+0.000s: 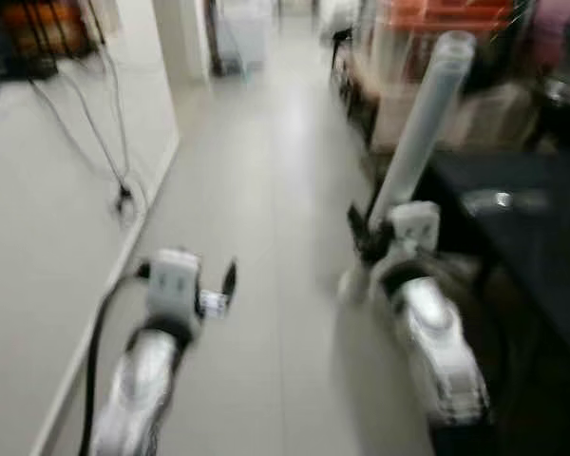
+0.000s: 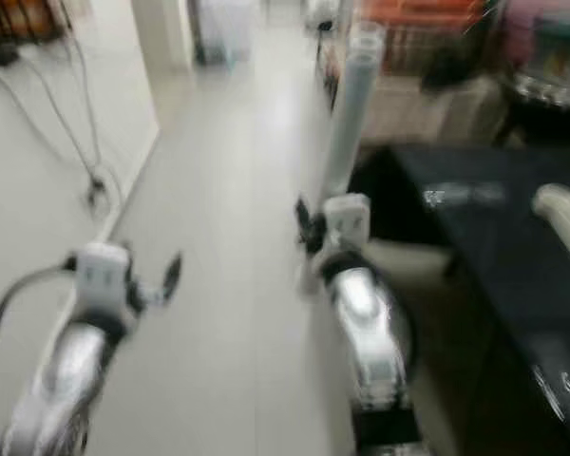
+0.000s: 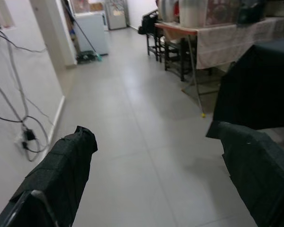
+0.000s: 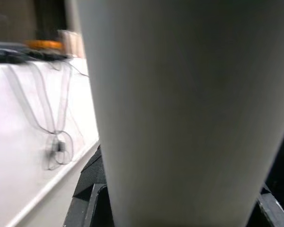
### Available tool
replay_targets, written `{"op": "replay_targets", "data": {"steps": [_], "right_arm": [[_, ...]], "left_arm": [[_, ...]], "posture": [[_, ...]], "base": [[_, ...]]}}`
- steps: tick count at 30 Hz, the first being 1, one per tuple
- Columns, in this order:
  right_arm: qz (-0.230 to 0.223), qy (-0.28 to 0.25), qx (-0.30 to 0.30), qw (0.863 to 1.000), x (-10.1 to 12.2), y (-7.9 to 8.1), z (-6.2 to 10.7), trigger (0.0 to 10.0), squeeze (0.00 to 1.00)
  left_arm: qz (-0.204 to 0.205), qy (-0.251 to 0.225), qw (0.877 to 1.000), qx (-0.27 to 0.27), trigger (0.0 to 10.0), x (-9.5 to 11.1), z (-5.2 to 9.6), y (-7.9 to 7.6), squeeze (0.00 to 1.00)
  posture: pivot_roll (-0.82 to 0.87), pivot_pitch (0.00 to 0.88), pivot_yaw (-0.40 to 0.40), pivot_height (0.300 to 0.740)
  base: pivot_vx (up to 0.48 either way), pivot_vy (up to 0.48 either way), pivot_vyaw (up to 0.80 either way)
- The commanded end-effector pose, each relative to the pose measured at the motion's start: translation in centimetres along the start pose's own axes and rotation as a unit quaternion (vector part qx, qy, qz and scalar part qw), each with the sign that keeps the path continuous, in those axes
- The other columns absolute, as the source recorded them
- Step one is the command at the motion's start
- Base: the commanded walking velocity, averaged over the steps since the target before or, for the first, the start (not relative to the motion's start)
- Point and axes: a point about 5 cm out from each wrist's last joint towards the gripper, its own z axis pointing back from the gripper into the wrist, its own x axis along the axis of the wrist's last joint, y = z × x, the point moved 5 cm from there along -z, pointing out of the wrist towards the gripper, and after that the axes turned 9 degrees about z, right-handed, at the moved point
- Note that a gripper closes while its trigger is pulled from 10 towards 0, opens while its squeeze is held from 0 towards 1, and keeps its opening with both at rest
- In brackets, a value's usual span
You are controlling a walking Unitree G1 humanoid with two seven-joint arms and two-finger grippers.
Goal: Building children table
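left eye view: the right gripper (image 1: 375,237), right of centre, is clamped on a pale grey table leg (image 1: 423,123) that slants up toward the upper right. the left gripper (image 1: 218,285), in the lower left, carries nothing, with one dark finger showing. a tiled floor (image 1: 266,190) runs up the middle, a black-covered table (image 1: 532,228) fills the right edge, and cables (image 1: 95,133) hang on the wall at upper left. the blur suggests the robot is walking, so the leg is best kept upright and close to the body, clear of the table edge.

right eye view: same scene, the leg's open top near the upper centre.

left wrist view: two black fingers (image 3: 61,170) stand wide apart over bare floor, holding nothing. it seems free to steady the leg's lower end if it sways.

right wrist view: the leg covers most of the frame, with black fingers at its base pressed on it. the grip looks low, so slow turns would be wise.

no brand, label or writing is readable anywhere.
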Motion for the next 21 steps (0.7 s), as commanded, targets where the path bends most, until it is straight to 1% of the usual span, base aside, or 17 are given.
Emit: {"op": "replay_targets", "data": {"steps": [1,4,21], "right_arm": [[0.006,-0.009,-0.007,1.0,0.5,-0.5,-0.15,10.0,0.0],[0.006,-0.009,-0.007,1.0,0.49,-0.5,-0.15,10.0,0.0],[0.009,-0.012,-0.012,1.0,0.67,-0.68,-0.38,10.0,0.0]], "left_arm": [[0.002,0.003,1.0,-0.01,10.0,-0.14,-0.02,-0.42,0.0],[0.003,0.0,1.0,-0.013,10.0,-0.05,-0.01,-0.5,0.0],[0.001,0.001,1.0,-0.022,10.0,-0.23,-0.25,-0.8,0.0]], "posture": [[0.06,0.0,-0.022,0.74],[0.06,0.0,-0.022,0.74],[0.06,0.0,-0.02,0.74]], "base": [[0.0,0.0,0.0],[0.0,0.0,0.0],[0.0,-0.44,0.0]]}}
